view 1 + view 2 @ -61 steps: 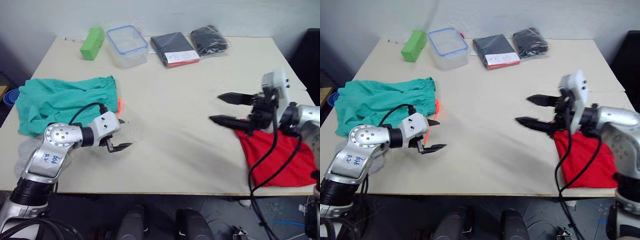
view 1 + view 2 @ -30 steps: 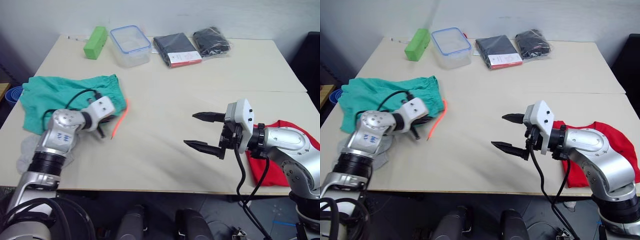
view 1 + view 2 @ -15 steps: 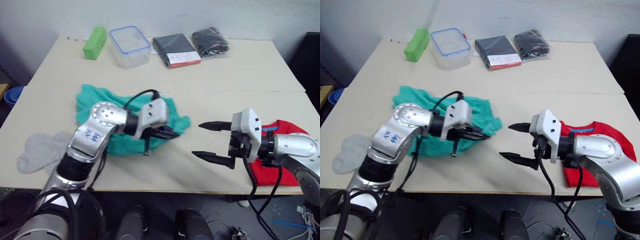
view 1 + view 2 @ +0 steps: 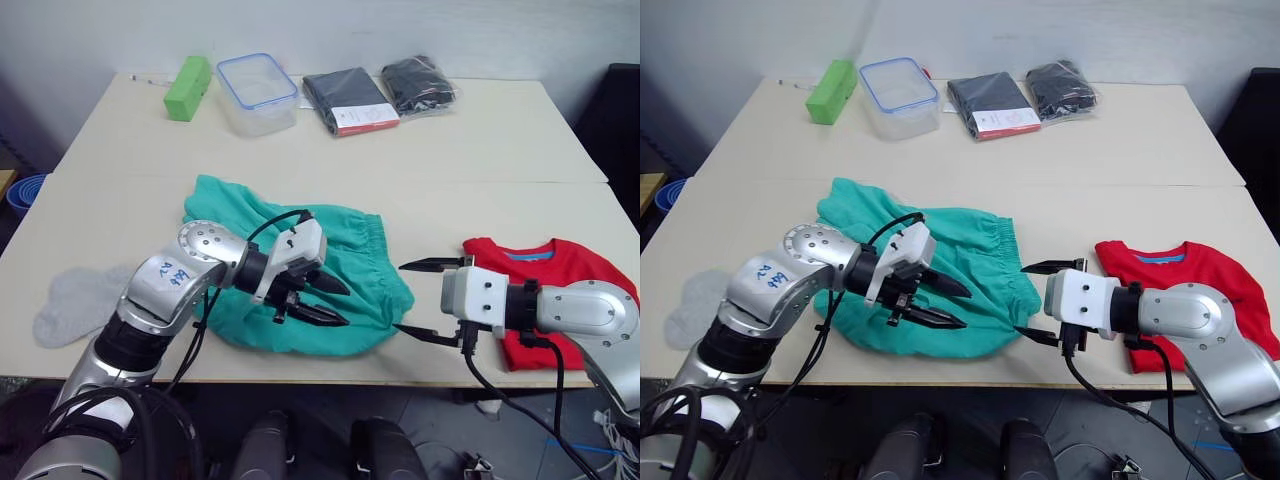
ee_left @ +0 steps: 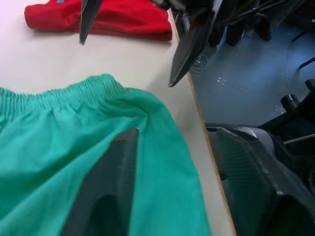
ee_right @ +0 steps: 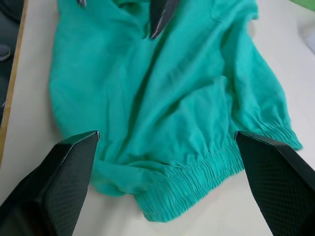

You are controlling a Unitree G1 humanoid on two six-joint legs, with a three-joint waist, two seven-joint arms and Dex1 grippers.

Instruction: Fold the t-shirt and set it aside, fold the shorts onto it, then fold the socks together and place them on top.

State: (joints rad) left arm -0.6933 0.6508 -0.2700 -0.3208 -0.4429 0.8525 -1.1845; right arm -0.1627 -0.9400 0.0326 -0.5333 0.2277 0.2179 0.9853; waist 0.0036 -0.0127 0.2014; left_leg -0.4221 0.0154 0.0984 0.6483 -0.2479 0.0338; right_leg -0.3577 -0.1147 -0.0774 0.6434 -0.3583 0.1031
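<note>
Teal shorts [image 4: 330,280] lie rumpled mid-counter [image 4: 480,140], both end effectors released — left [image 4: 325,302] over cloth, right [image 4: 425,298] at waistband: pinch waistband corners, flatten, then fold toward red t-shirt [image 4: 555,290].

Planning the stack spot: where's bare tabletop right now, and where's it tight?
Free: the wide strip of table between the black packaged clothes and the t-shirt; also the left side between the green block and the socks. Crowded: the front edge, where both open grippers, left and right, flank the shorts.
</note>
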